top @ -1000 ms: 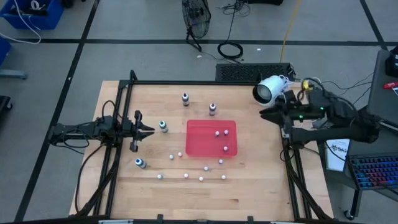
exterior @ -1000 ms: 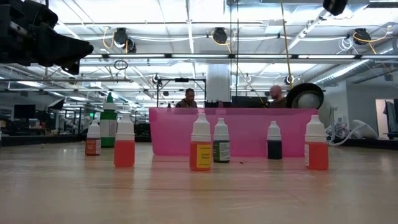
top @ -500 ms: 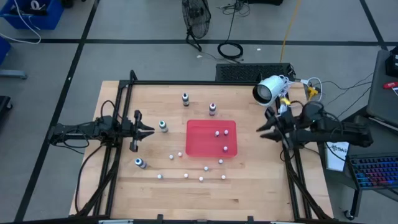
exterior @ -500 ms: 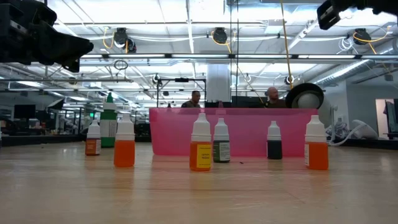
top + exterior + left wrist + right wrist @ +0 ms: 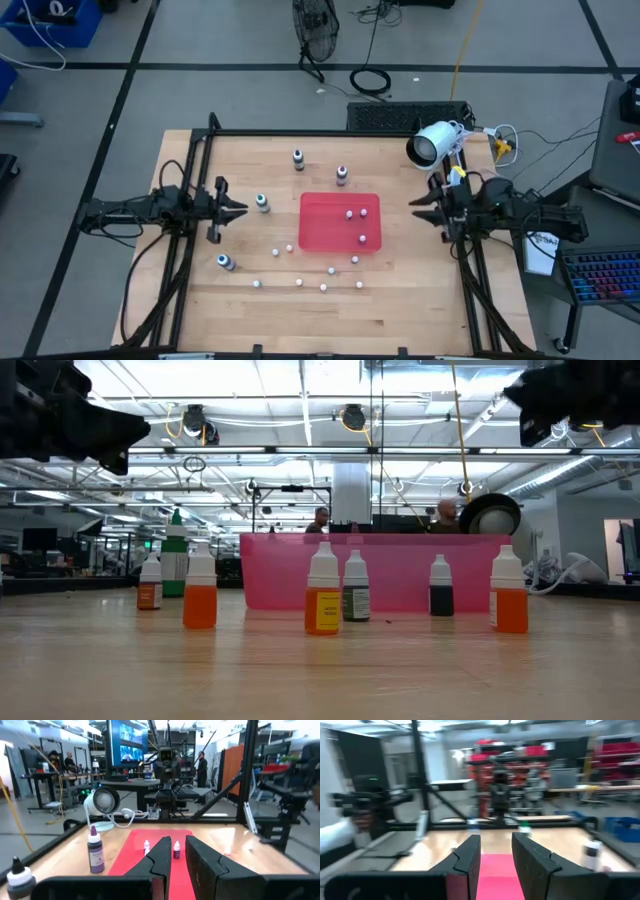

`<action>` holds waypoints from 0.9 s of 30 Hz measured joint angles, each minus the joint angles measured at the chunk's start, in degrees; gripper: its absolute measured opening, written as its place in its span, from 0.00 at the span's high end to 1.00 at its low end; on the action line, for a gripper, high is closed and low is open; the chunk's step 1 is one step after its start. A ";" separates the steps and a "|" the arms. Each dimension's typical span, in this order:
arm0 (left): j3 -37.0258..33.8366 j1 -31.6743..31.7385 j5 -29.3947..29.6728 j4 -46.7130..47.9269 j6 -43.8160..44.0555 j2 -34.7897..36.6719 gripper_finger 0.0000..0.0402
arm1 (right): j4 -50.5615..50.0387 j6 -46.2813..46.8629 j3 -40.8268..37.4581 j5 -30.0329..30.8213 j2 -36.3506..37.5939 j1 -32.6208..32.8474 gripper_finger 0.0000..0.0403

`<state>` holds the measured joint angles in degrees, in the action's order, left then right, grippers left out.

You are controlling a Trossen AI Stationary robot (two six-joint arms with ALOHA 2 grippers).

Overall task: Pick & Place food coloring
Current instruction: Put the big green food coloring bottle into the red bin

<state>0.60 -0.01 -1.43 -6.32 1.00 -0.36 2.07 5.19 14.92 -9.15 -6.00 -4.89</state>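
Pale wooden table (image 5: 400, 300) in a bright workshop with ceiling lights.
Tiny white-capped food coloring bottles (image 5: 300, 282) stand near the shallow red plastic tray (image 5: 320, 225); three stand inside. Left gripper (image 5: 240, 209) slightly open, empty; right gripper (image 5: 416, 207) narrowly parted, empty.

Overhead camera: fixed above the table (image 5: 400, 290), facing down at a slant, far enough off to take in the whole top, both arms and a strip of floor.

Table-level camera: at the table's near edge, facing level across the boards into the room; bottles stand close before it, the red tray (image 5: 375, 570) behind them.

Left wrist camera: rides the left arm, looking past its own fingers (image 5: 159, 859) across the table toward the far frame.

Right wrist camera: rides the right arm, looking the opposite way across the table (picture blurred).

Shared ground: the red tray appears in all four views; overhead it lies mid-table between the two arms.
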 joint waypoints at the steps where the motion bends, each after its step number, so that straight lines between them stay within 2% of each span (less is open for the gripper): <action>1: 0.00 0.00 0.02 -0.25 0.70 0.00 0.85 | 0.34 -0.33 -0.82 1.98 0.49 0.00 0.75; 6: 0.00 0.01 0.02 -0.45 2.17 0.00 0.85 | 4.46 -1.72 -5.16 7.51 1.09 0.00 0.75; 14: 0.00 0.00 0.04 -0.94 -0.77 0.00 0.85 | 14.44 -6.18 -12.84 9.81 1.11 -0.02 0.75; 21: 0.00 0.02 0.20 -1.47 -0.93 0.00 0.85 | 10.12 -6.93 -13.82 12.29 0.79 0.00 0.75; 24: 0.00 -0.03 2.62 -1.39 0.18 0.00 0.85 | 8.98 -6.95 -13.86 12.20 0.65 0.00 0.75; 27: 0.00 0.00 5.05 -1.32 4.79 0.00 0.85 | 9.47 -6.95 -13.89 12.18 0.70 0.00 0.75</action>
<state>0.60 -0.01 3.62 -7.64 5.80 -0.36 11.54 -1.76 1.03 3.03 -5.30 -4.89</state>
